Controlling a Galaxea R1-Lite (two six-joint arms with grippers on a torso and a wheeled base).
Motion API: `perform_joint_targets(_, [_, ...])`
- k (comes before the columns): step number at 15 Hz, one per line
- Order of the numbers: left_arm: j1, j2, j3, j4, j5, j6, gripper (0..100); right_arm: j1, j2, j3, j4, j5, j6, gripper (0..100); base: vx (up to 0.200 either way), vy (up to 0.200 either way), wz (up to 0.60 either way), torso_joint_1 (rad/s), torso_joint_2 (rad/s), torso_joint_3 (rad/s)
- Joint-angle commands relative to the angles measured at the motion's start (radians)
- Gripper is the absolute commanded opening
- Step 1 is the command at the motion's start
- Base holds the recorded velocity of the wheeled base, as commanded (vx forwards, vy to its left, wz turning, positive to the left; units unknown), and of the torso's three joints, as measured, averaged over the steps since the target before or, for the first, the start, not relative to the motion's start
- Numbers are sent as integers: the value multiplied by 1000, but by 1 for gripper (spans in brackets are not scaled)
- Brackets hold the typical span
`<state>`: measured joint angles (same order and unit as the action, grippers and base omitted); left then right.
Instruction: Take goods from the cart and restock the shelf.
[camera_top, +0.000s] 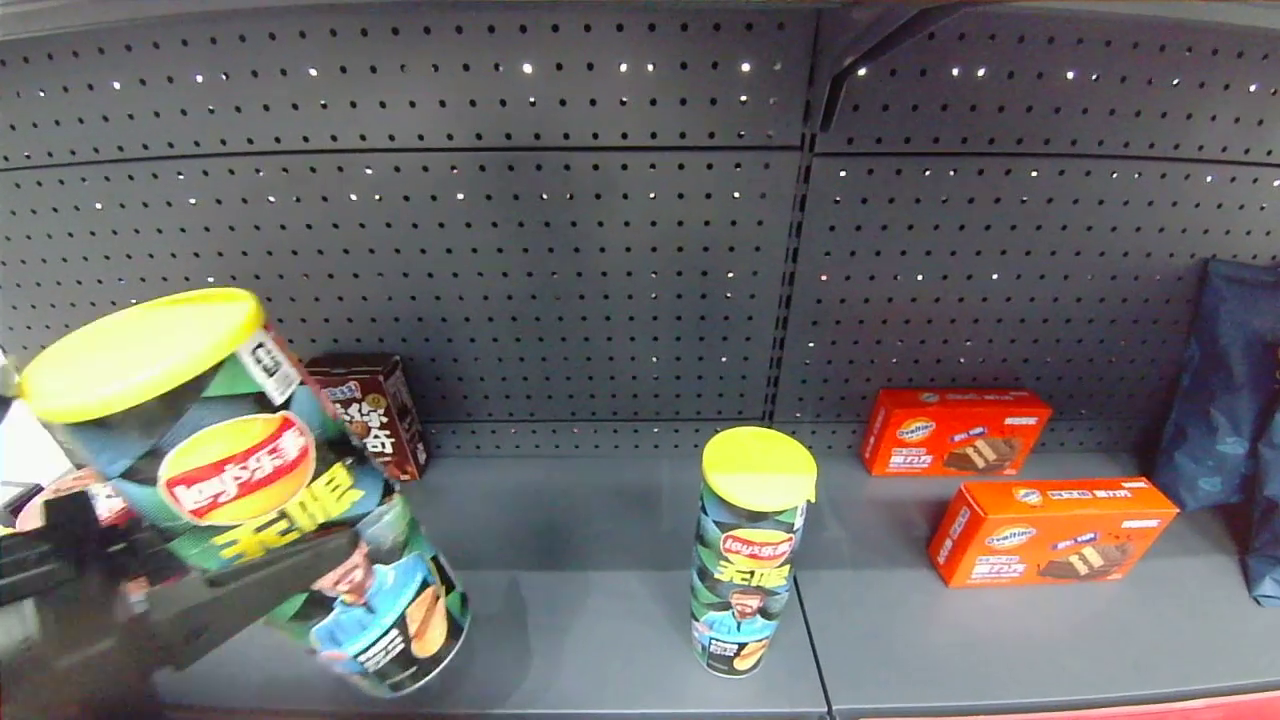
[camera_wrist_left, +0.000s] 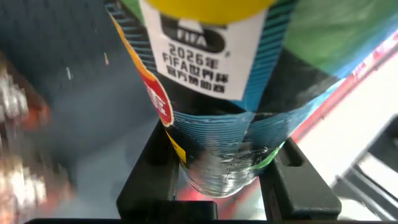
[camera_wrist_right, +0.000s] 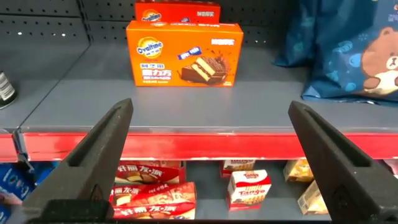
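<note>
Shelf (camera_top: 620, 600) spans head view. Tilted can (camera_top: 240, 480) at lower left, over shelf front, pinched near base by left gripper (camera_wrist_left: 224, 186). Orange boxes (camera_top: 1050, 530) at right. Second can (camera_top: 745, 560) upright at centre. Right gripper (camera_wrist_right: 210, 109) spread, empty, facing shelf edge.

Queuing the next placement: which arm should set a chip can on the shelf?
Left. The left claw grips a tilted chip can over the shelf; the right claw is open and empty.
</note>
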<state>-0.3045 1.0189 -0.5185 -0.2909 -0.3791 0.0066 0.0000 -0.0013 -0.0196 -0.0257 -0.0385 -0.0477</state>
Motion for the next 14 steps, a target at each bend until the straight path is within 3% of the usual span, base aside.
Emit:
perform_joint_targets(1, [-4, 316, -44, -195, -33, 49, 0, 0, 1, 0, 0, 0, 0, 100, 0, 0, 0, 0, 0, 0])
perform_joint_targets(2, [-4, 375, -94, -198, -47, 75, 0, 0, 1, 0, 0, -1, -1, 100, 0, 0, 0, 0, 0, 0])
perform_joint_targets(5, [-12, 524, -207, -212, -66, 107, 0, 0, 1, 0, 0, -1, -1, 100, 0, 0, 0, 0, 0, 0])
perform_joint_targets(6, [-10, 563, -235, -225, -96, 113, 0, 0, 1, 1, 0, -1, -1, 100, 0, 0, 0, 0, 0, 0])
perform_joint_targets(9, [-4, 653, -308, -261, -284, 115, 0, 2, 1, 0, 0, -1, -1, 100, 0, 0, 0, 0, 0, 0])
perform_joint_targets(11, [-5, 719, -357, -289, -300, 122, 0, 0, 1, 0, 0, -1, -1, 100, 0, 0, 0, 0, 0, 0])
perform_joint_targets(14, [-7, 839, -445, -298, -305, 185, 0, 0, 1, 0, 0, -1, -3, 100, 0, 0, 0, 0, 0, 0])
